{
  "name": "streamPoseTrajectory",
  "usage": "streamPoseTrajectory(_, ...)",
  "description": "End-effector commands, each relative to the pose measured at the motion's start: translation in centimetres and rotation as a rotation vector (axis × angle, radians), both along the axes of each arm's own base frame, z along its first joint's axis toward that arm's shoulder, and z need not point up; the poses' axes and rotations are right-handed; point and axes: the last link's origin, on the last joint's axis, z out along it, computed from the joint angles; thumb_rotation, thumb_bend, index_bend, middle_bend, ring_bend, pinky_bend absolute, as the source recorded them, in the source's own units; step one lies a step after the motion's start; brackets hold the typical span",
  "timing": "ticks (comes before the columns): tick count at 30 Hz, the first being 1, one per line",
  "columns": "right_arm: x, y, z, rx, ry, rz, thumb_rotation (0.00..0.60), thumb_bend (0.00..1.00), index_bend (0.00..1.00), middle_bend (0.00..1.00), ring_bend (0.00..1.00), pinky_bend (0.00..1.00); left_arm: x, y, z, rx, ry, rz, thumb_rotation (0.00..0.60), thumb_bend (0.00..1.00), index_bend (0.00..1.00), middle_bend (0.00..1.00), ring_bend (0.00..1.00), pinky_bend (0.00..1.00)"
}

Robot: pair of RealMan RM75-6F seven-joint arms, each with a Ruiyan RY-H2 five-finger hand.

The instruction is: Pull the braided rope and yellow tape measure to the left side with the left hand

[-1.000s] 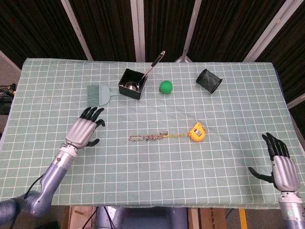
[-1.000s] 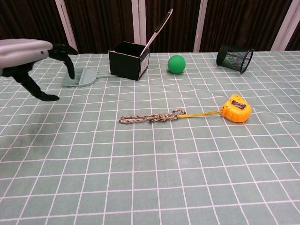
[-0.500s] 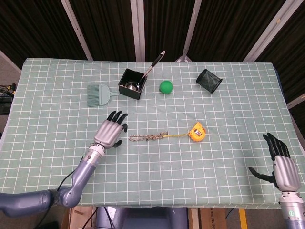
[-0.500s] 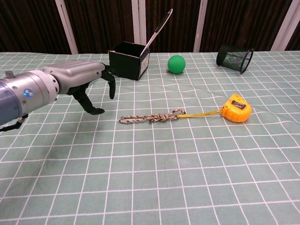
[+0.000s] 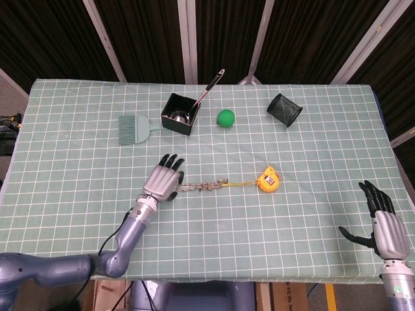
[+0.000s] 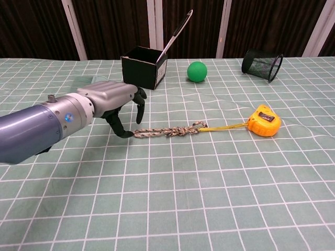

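The braided rope [image 5: 204, 186] [image 6: 167, 131] lies mid-table, tied by a thin yellow strap to the yellow tape measure [image 5: 267, 179] [image 6: 263, 121] on its right. My left hand [image 5: 165, 181] [image 6: 112, 100] hovers over the rope's left end with fingers spread and curved down; its thumb tip sits right beside the rope end, holding nothing. My right hand [image 5: 382, 223] is held open in the air near the table's front right corner, seen only in the head view.
A black box [image 5: 179, 114] [image 6: 143, 67] with a ladle in it stands at the back, a green brush [image 5: 134, 127] to its left and a green ball [image 5: 225, 117] [image 6: 197, 71] to its right. A black mesh cup [image 5: 284, 109] [image 6: 261, 64] lies tipped far right.
My left hand has swept rightward across the table, from near the brush to the rope's left end. Rope, tape measure and right hand have not moved.
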Motion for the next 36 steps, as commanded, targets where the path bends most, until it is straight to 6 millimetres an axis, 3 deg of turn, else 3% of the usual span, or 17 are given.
streamPoseTrajectory(1,0.0,0.0,0.0,0.000,-0.003,-0.002,0.600,0.19,0.00,0.00,0.00,0.00,0.3,-0.1,-0.6,-0.004,-0.002,0.002,0.600,0.37,0.51,0.10,0.00,0.00)
streamPoseTrajectory(36,0.0,0.0,0.1,0.006,-0.018,-0.006,0.600,0.19,0.00,0.00,0.00,0.00,0.9,-0.3,-2.5,-0.019,-0.003,0.057,0.600,0.49,0.51,0.10,0.00,0.00)
